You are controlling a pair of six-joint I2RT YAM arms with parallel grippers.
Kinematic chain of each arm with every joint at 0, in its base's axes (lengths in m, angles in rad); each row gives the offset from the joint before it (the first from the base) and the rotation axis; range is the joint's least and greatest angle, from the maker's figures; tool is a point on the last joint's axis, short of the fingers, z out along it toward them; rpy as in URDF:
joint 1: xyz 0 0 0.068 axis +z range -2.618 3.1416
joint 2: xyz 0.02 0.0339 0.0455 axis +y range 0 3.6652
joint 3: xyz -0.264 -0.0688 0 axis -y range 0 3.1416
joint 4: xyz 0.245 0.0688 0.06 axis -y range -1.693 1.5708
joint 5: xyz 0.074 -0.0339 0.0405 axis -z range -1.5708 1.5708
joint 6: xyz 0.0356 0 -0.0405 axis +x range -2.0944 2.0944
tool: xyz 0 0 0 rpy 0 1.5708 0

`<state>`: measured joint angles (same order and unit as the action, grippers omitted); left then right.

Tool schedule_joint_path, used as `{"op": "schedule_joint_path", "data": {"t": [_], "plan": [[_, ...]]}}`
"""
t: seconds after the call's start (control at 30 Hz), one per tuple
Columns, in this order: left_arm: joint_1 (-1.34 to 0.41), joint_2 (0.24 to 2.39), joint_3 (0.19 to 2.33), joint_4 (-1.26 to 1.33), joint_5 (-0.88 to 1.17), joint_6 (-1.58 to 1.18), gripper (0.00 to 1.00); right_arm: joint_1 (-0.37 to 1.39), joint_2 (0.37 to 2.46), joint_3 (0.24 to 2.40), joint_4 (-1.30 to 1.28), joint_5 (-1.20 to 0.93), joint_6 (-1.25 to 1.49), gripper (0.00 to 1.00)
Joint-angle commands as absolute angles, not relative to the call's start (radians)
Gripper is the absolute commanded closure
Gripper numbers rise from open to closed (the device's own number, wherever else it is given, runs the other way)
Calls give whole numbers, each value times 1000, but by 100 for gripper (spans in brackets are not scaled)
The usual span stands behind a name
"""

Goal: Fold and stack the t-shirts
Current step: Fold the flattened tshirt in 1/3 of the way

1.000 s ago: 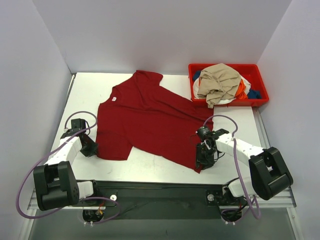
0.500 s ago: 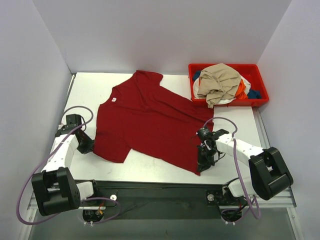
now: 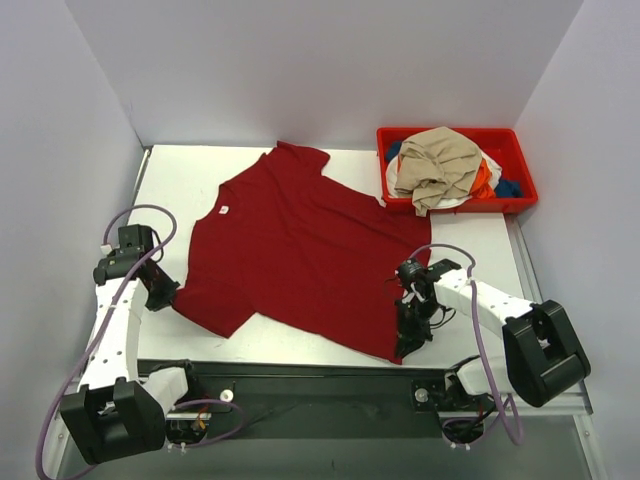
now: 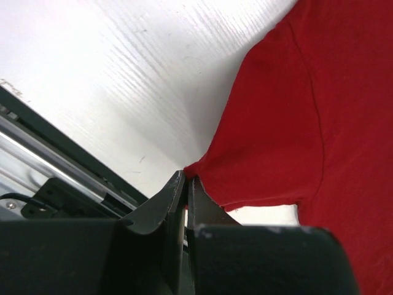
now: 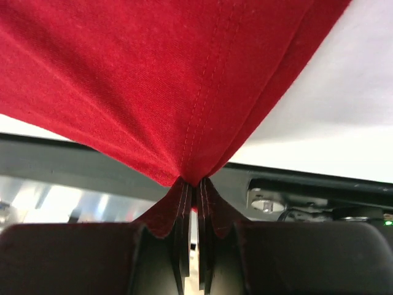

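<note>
A plain dark red t-shirt (image 3: 300, 250) with a small white neck label lies spread across the white table. My left gripper (image 3: 168, 297) is shut on the tip of its near-left sleeve (image 4: 258, 153). My right gripper (image 3: 404, 345) is shut on its bottom hem corner (image 5: 196, 110) near the table's front edge, and the cloth pulls taut from both grips. More t-shirts, tan (image 3: 435, 162) on top with orange, white and blue beneath, are heaped in the red bin.
The red plastic bin (image 3: 520, 170) stands at the back right. White walls close the table on the left, back and right. A black rail (image 3: 300, 375) runs along the front edge by the arm bases.
My left gripper has moved left and slightly back, pulling the sleeve out. My right gripper has moved toward the front edge with the hem. The shirt is stretched flatter and wider.
</note>
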<state>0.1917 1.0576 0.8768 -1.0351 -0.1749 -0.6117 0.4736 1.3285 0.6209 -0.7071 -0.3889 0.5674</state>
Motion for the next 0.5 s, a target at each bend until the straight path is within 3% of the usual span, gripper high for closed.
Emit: {"op": "schedule_joint_path", "data": {"t": [0.0,0.23,0.47], "plan": [[195,1005,962,-1141,-242,-583,100,489,1307,644,-813,-471,537,100],[183,951,1014,-1175,-250,-537,100,495,1270,652,-860,-485,561,100],[89,1031,1048,-1039,-164,-520,100,476,1264,724,-879,-419,597,100]]}}
